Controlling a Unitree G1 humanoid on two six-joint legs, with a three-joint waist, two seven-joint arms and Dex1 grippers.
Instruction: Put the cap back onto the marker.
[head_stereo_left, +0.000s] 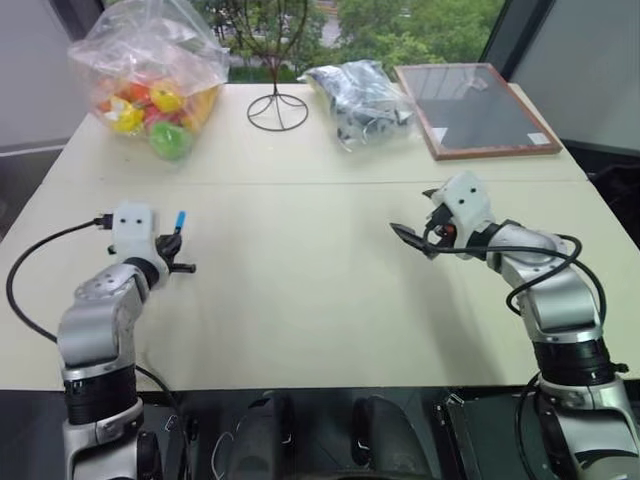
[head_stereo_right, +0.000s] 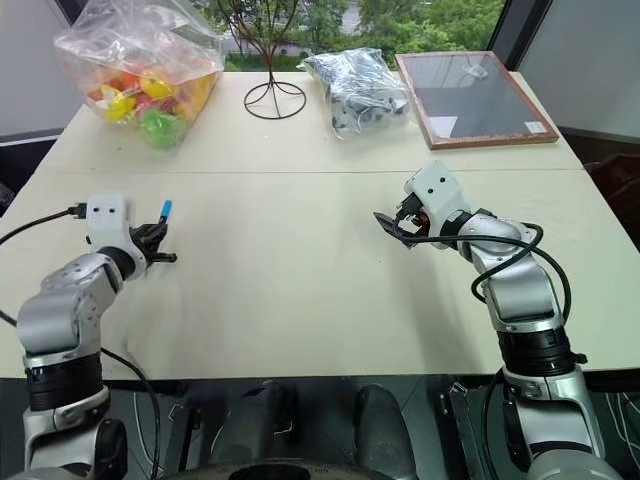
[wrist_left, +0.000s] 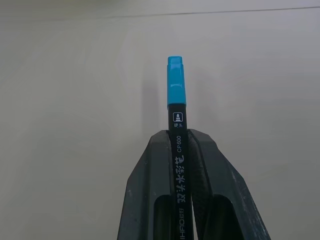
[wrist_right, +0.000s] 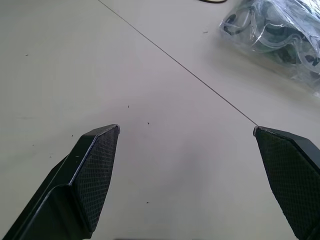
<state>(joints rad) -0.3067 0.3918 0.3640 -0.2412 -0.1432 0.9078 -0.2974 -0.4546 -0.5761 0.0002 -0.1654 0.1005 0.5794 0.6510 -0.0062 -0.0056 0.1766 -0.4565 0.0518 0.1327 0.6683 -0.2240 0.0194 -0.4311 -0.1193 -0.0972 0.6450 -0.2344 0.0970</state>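
Observation:
My left gripper is shut on the marker, a thin black stick with white lettering that runs out between the fingers. The bright blue cap sits on the marker's far end, in line with the body. From the head views the cap points up and away above the left gripper, over the table's left side. My right gripper hovers over the table's right side, open wide, with nothing between its fingers.
At the back of the pale table stand a clear bag of colourful toys, a wire stand, a plastic bag of dark items and a wooden-framed board. A seam crosses the tabletop.

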